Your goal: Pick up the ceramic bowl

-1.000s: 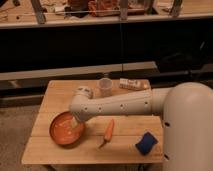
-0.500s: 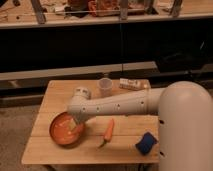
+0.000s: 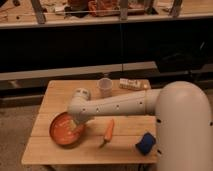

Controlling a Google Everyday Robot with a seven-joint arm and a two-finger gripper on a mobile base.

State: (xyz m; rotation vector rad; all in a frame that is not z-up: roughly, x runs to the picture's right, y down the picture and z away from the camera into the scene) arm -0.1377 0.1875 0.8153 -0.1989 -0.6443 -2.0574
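Little differs from the earlier views: the ceramic bowl (image 3: 60, 132), the carrot (image 3: 108, 132) and the cup (image 3: 104, 87) lie where they lay, and the white arm (image 3: 120, 106) stretches across the table (image 3: 50, 151) along the same line, its wrist perhaps a touch lower. The bowl sits at about 8 o'clock on the tabletop. The gripper (image 3: 76, 125) is down at the bowl's 2 o'clock side, over the rim and inside it. The wrist covers it from above, so I cannot tell how far open it is, nor whether it has hold of the rim or only touches it. The carrot lies at the bowl's 3 o'clock, apart from it, and the cup is at the table's 12 o'clock. A blue object (image 3: 146, 143) at 4 o'clock is too blurred to name. The robot's body (image 3: 185, 130) is cut off by the right and bottom edges.
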